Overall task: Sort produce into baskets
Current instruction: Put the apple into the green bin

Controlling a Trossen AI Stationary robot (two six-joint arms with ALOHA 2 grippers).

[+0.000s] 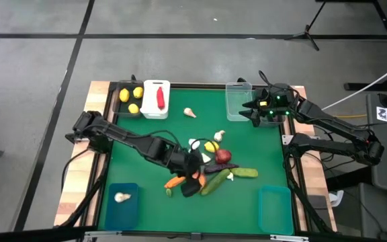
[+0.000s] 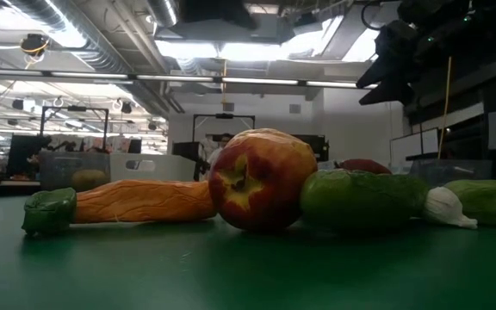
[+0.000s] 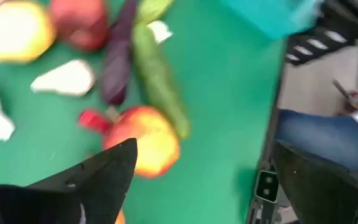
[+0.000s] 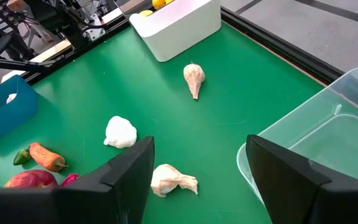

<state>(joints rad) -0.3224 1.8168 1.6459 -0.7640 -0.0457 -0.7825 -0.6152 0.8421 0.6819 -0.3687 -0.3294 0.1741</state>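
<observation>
The produce lies in a pile mid-table: a lemon, a round red fruit, cucumbers, an eggplant, a carrot and garlic bulbs. My left gripper is open over the pile's left side. In its wrist view a red-yellow fruit lies beside one finger. My right gripper is open and empty at the back right, beside the clear bin. Loose garlic bulbs lie ahead of it.
At the back left a dark bin holds lemons and a white bin holds a red chili. A teal bin at the front left holds a garlic bulb; another teal bin stands at the front right. One garlic bulb lies alone.
</observation>
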